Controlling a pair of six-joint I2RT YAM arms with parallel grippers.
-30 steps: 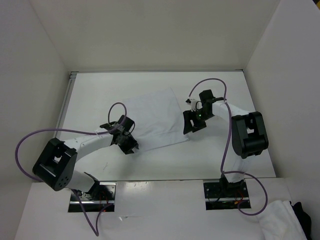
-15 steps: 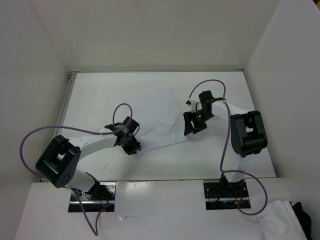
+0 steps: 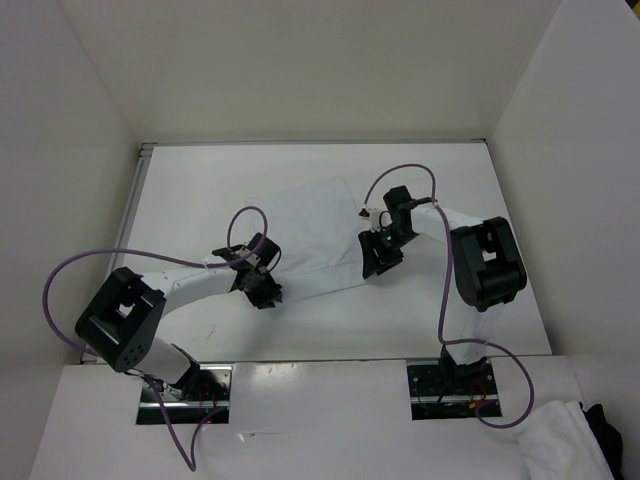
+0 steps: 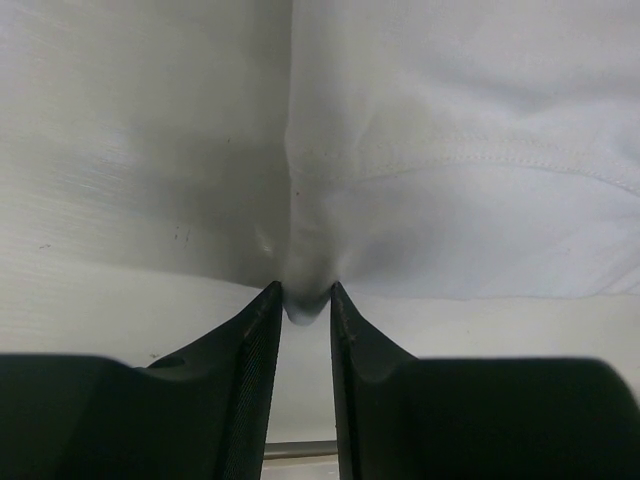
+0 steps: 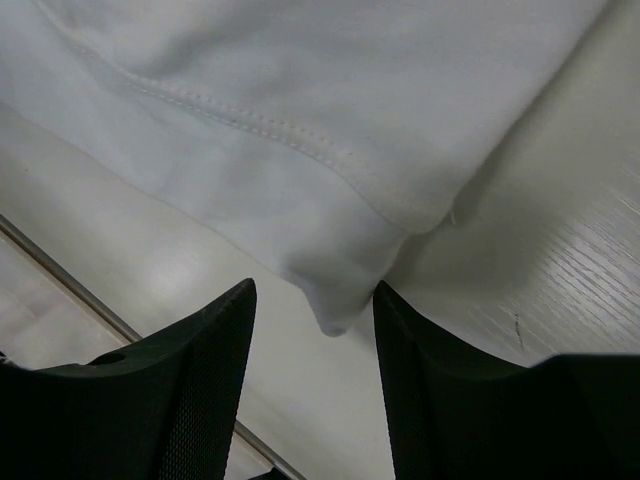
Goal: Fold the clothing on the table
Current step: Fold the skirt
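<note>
Bundle (image 3: pixel 556 446), perhaps fabric, off table (image 3: pixel 200 195)

left tool (image 3: pixel 268 295), right tool (image 3: pixel 373 269) at clothing (image 3: pixel 310 235) near corners

The left gripper (image 3: pixel 264 292) is almost still in the overhead view. Its jaws are narrowing into a pinch on the lower-left corner of the clothing (image 3: pixel 310 235), which is bunching between them. The right gripper (image 3: pixel 376 264) is shifting left over the lower-right corner, its jaws closing but not yet meeting.
</note>
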